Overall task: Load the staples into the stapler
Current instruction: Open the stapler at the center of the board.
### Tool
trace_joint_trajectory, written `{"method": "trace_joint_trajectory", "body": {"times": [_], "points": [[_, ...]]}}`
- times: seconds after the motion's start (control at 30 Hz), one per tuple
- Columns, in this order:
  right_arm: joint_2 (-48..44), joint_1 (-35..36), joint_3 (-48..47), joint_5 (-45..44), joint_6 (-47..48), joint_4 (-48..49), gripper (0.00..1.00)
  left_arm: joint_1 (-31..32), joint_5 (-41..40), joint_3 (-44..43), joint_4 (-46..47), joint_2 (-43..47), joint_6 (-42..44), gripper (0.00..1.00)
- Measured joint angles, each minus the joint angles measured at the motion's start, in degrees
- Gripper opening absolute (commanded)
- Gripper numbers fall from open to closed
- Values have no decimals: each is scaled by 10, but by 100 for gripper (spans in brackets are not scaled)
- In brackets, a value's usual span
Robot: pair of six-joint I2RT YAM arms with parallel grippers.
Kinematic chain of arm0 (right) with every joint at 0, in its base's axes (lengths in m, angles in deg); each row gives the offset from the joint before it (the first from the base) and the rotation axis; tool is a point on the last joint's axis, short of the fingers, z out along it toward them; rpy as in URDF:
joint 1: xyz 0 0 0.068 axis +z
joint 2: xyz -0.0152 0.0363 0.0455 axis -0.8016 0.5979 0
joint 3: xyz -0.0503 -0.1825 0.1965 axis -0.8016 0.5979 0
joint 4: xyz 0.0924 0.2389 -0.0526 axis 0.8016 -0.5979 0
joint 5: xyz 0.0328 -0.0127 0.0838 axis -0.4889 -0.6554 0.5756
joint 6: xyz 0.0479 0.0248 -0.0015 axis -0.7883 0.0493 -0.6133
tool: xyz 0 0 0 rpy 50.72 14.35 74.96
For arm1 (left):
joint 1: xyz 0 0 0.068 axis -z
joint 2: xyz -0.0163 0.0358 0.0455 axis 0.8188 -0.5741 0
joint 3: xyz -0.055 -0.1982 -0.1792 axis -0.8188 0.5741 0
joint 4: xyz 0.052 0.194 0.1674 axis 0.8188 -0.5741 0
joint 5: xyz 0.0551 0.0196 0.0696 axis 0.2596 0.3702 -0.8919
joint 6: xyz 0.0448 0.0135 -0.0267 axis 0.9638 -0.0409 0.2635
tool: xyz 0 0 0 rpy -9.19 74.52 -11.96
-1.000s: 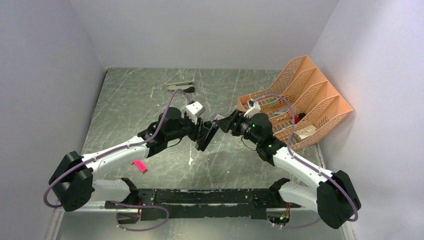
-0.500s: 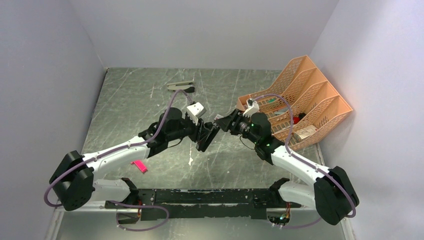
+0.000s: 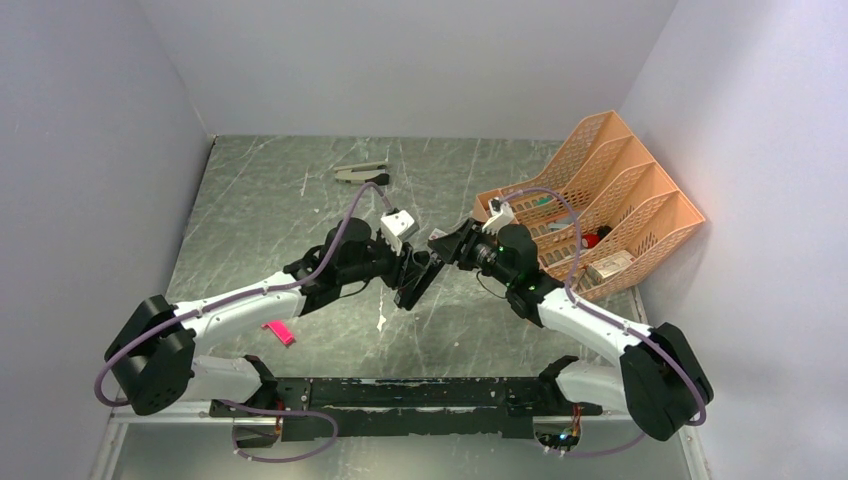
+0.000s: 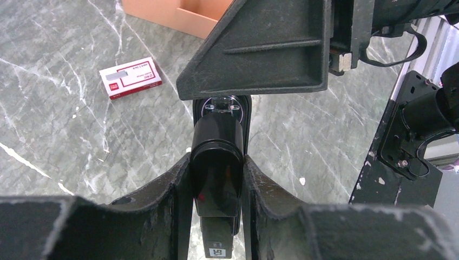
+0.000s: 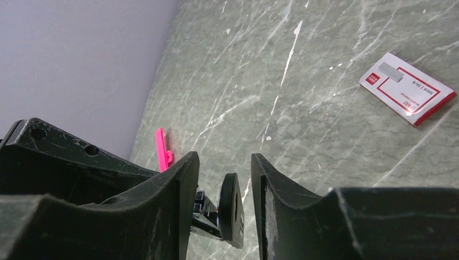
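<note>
Left wrist view: left gripper [image 4: 216, 181] pinches the black stapler [image 4: 216, 138], held above the table [image 4: 65, 135]. Right gripper [image 5: 223, 165] straddles its far end, fingers apart, not touching. Staple box [image 4: 130, 77] lies on the table beyond.

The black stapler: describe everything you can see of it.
The stapler looks like glossy black plastic with a rounded top, and chrome parts show at its far end. It is held above the table, clamped on both sides by the left fingers. The right fingers straddle its far end with a gap on each side, so no contact shows there. A small white label sits at its near end.
</note>
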Motion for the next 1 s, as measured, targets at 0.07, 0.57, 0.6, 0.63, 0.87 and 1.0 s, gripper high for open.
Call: {"method": "trace_joint_trajectory", "body": {"times": [0.07, 0.57, 0.6, 0.63, 0.87, 1.0], "points": [[2, 0, 0, 0, 0, 2, 43, 0, 0, 0, 0, 0, 0, 7], [17, 1, 9, 0, -8, 23, 37, 2, -16, -1, 5, -4, -17, 7], [18, 1, 10, 0, -8, 23, 37, 2, -17, -1, 7, -4, -19, 7], [19, 1, 11, 0, -9, 25, 36, 2, -19, -1, 8, -4, -20, 7], [27, 2, 15, 0, -11, 32, 27, 2, -27, -1, 12, -5, -30, 7], [29, 3, 15, 5, -11, 44, 15, 3, -29, -1, 13, -5, -33, 7]]}}
